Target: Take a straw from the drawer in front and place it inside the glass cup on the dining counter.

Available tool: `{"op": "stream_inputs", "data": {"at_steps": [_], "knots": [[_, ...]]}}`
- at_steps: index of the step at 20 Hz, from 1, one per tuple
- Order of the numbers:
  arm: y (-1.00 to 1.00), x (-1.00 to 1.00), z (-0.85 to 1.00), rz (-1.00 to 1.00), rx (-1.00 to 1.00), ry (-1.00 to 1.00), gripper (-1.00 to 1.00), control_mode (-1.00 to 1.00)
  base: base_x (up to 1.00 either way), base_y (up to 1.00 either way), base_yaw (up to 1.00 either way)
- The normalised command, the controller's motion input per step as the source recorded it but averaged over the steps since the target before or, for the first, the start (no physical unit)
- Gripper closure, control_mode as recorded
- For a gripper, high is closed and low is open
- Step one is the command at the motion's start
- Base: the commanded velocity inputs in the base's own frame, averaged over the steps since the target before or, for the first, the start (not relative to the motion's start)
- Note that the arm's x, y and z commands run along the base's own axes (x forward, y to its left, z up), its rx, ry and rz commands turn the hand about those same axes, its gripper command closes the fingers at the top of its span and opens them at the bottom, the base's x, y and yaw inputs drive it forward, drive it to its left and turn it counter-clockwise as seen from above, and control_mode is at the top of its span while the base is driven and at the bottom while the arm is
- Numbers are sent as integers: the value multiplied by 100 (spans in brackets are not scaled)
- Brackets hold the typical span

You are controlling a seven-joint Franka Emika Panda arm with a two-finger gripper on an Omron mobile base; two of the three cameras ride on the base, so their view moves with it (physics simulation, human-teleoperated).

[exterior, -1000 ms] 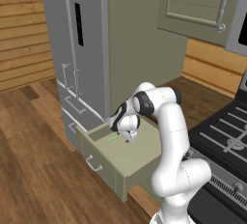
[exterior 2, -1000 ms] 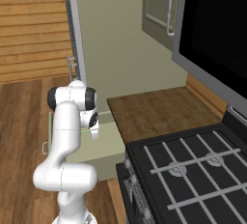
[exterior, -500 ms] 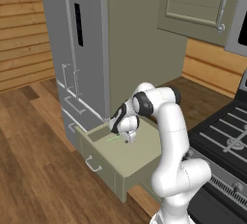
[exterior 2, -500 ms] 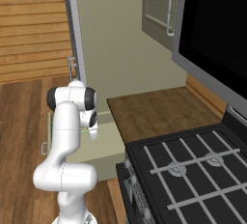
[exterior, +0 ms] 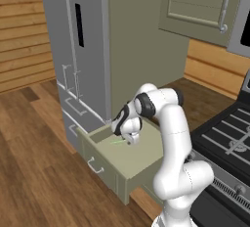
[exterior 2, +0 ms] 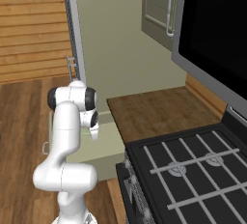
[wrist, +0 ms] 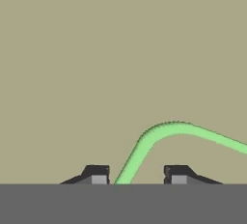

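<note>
Straw (wrist: 159, 133): lying on the flat floor of the open drawer (exterior: 128, 160); thin, light-green, showing a bend in the hand view; judged very light, slippery, easily crushed.
Hold point: judged best mid-length, where it is passing between the tips.
Claw (wrist: 137, 175): sitting low in the drawer, tips straddling the straw with gaps either side, not yet pinching.
Drawer: matte sage-green box, flat panel front.

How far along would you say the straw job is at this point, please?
Done: the drawer stands pulled open. In hand: the gripper is down inside it, with the straw running between its fingertips; the jaws are partly closed, but a firm grip cannot be confirmed. Left: lift the straw out, carry it to the dining counter and put it in the glass cup.
</note>
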Motion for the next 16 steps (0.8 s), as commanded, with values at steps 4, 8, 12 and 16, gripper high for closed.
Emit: {"op": "stream_inputs", "data": {"at_steps": [4, 8, 12, 16], "knots": [[0, -68, -37, 3, 0, 0, 100, -100, 0, 0, 0], [0, -63, -19, 1, 0, -4, 100, -100, 0, 0, 0], [1, -47, 1, 0, 1, -3, 100, -100, 0, 0, 0], [11, -31, 52, 0, 2, -4, 100, -100, 0, 0, 0]]}}
